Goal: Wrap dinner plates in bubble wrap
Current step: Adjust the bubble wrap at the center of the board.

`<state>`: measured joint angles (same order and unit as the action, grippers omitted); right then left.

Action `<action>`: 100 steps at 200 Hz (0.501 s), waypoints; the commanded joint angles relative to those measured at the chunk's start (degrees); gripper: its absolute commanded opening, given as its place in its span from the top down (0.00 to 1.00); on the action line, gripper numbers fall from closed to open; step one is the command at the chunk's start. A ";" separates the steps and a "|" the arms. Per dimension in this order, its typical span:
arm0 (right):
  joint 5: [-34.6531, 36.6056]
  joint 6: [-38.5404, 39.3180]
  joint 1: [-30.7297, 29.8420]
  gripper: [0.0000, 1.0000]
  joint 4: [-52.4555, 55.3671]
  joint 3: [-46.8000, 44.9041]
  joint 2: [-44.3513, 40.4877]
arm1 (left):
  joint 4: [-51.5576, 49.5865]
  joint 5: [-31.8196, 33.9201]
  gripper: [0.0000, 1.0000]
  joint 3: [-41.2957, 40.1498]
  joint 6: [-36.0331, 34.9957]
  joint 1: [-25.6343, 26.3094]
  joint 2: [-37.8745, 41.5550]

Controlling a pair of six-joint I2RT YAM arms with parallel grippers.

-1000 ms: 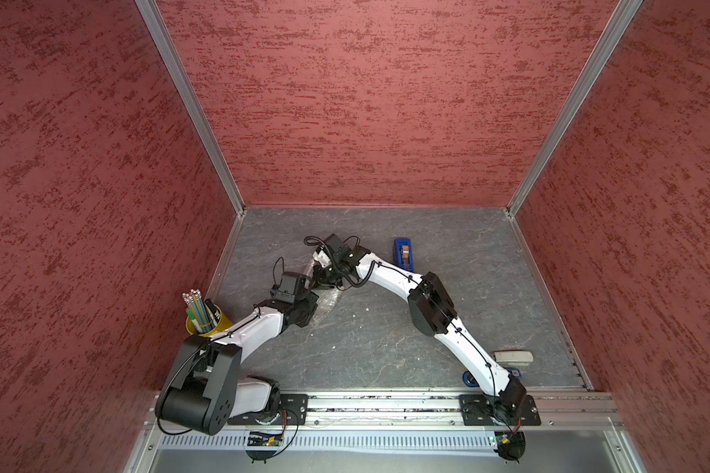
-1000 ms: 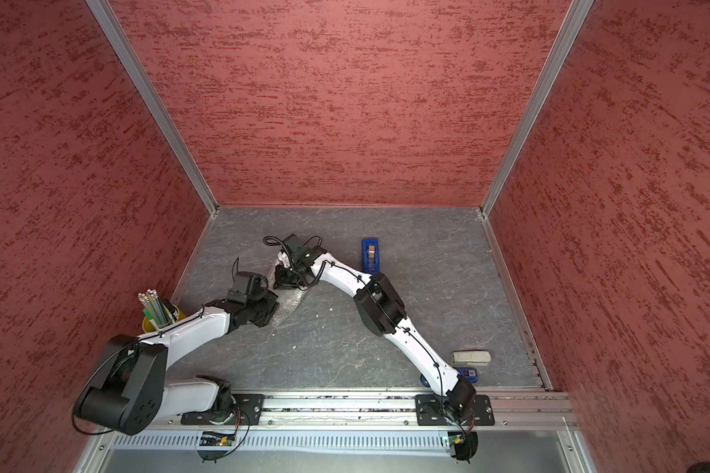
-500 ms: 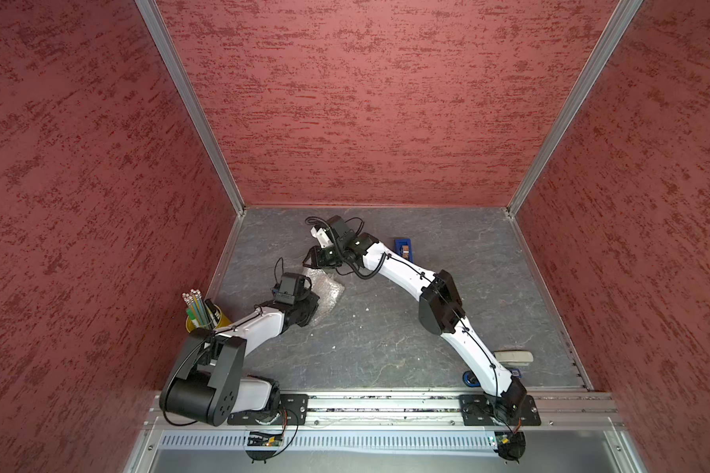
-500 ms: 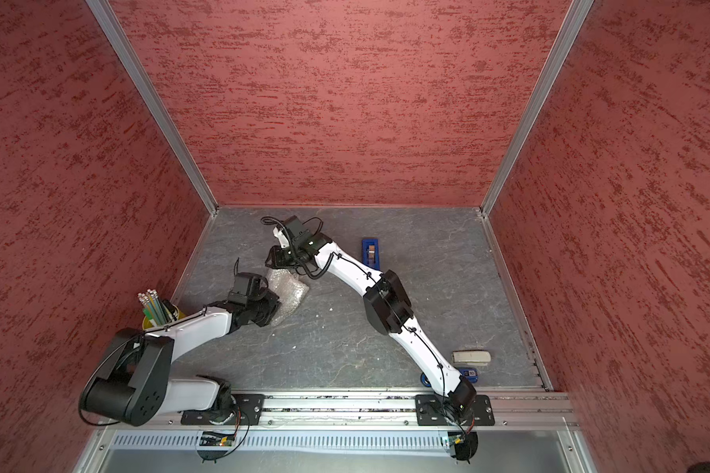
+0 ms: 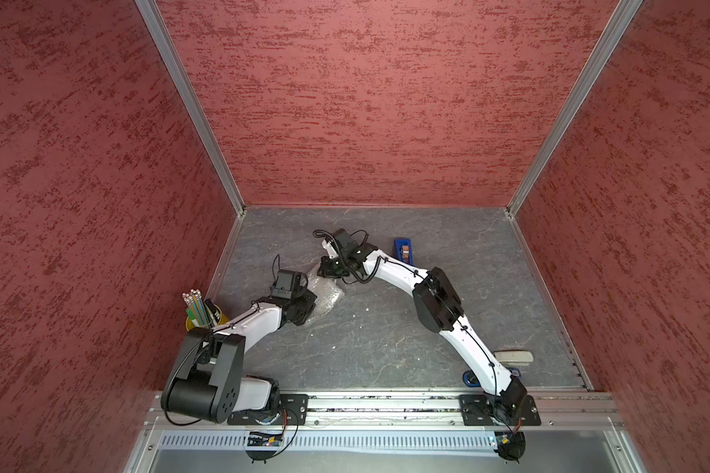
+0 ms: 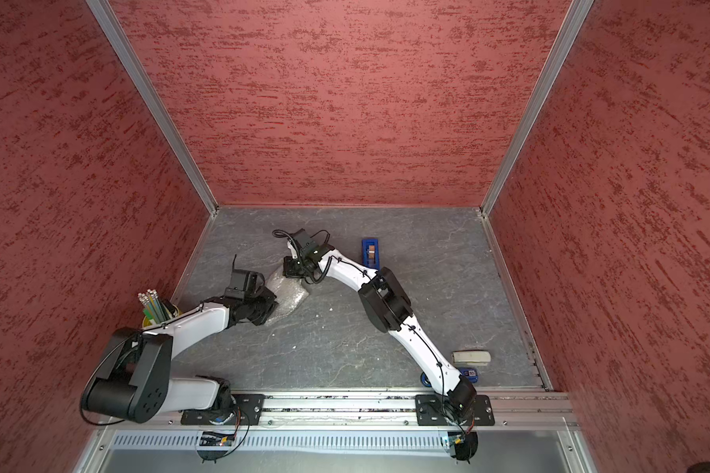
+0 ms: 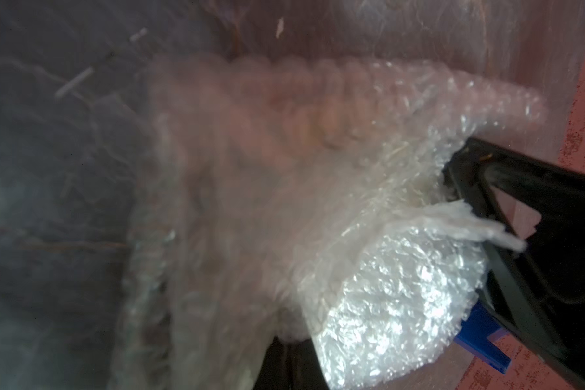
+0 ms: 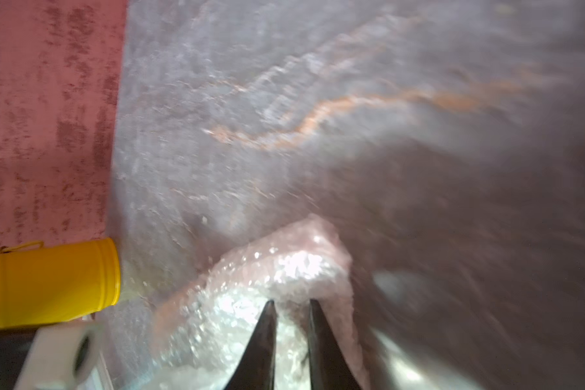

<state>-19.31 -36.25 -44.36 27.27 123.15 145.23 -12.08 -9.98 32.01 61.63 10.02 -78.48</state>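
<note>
Right wrist, not left: yellow cup near bubble wrap.

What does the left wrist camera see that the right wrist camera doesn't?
Only the left wrist view shows a corner of the blue tape dispenser. Only the right wrist view shows the yellow pencil cup. Both show the crinkly bubble wrap, the gray table and the red wall. The plate is not visible in either.
</note>
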 commanded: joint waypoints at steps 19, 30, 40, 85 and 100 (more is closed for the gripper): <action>3.49 -9.07 0.34 0.81 -9.69 -24.87 -14.68 | -5.75 0.88 0.92 2.00 -4.67 0.31 -2.62; 2.94 -11.52 -0.19 0.82 -13.83 -31.14 -17.70 | -5.99 0.75 0.89 2.88 -6.04 1.68 -3.11; 2.66 -12.55 -0.69 0.82 -15.64 -34.67 -19.80 | -6.28 1.07 0.86 3.95 -7.44 4.00 -4.28; 6.27 -11.48 -1.21 0.81 -14.81 -39.88 -31.56 | -4.28 -2.66 0.84 4.33 -7.86 6.46 -7.79; 6.51 -8.05 -2.00 0.80 -12.08 -36.97 -32.98 | -4.34 -2.95 0.84 4.84 -8.34 6.44 -7.44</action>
<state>-15.18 -46.92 -45.01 15.09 82.46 117.80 -14.09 -10.76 37.93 54.78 16.01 -84.38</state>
